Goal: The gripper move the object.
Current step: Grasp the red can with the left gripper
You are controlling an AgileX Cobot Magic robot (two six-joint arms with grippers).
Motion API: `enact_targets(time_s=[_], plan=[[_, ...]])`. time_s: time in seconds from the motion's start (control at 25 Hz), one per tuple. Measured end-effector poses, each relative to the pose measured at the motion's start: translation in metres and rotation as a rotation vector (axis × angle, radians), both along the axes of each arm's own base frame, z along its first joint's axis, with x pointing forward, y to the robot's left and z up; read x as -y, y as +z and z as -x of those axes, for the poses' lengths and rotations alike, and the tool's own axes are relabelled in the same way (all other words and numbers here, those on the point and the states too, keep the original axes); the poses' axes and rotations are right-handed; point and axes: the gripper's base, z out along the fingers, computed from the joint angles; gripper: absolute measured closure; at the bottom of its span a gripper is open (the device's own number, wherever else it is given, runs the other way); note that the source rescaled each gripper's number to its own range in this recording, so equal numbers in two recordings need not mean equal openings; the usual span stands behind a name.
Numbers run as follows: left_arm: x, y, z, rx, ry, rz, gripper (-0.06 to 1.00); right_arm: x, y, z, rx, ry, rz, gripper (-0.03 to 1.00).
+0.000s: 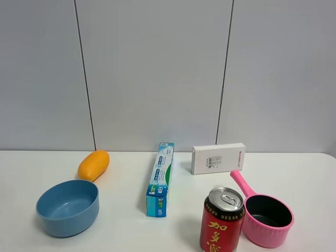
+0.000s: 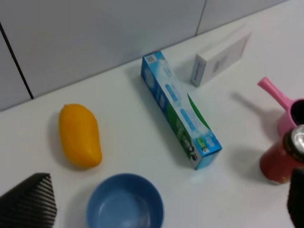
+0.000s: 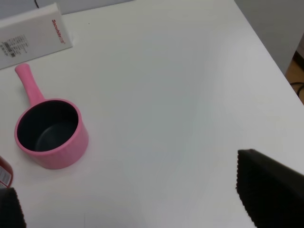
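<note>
Red metal can (image 1: 222, 220), cylindrical, upright on white table (image 1: 123, 227).
Textured black fingers (image 2: 28, 202) of left gripper (image 2: 168, 190) and right gripper (image 3: 126, 173) spread wide, empty.

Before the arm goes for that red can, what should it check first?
1. Red can upright: ok.
2. Space around it: not ok. The pink saucepan sits close on one side; whether they touch, cannot tell.
3. Other side: ok. The blue box lies apart.
4. Right fingers spread and empty: ok.
5. Left fingers spread and empty: ok.
6. Can lined up between the right fingers: not ok. Only its edge shows in the right wrist view.
</note>
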Motion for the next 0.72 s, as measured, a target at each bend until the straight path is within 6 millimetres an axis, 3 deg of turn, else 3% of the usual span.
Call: enact_targets(time_s=[0.48,0.72], plan=[[-0.003,0.071,-0.061,0.149,-0.019,0.013,-0.06,0.000,0.000,0.000,0.000,0.000,0.000,-0.03],[0.017,0.073,-0.097,0.137,-0.100,0.029,-0.06,0.000,0.000,0.000,0.000,0.000,0.000,-0.03]])
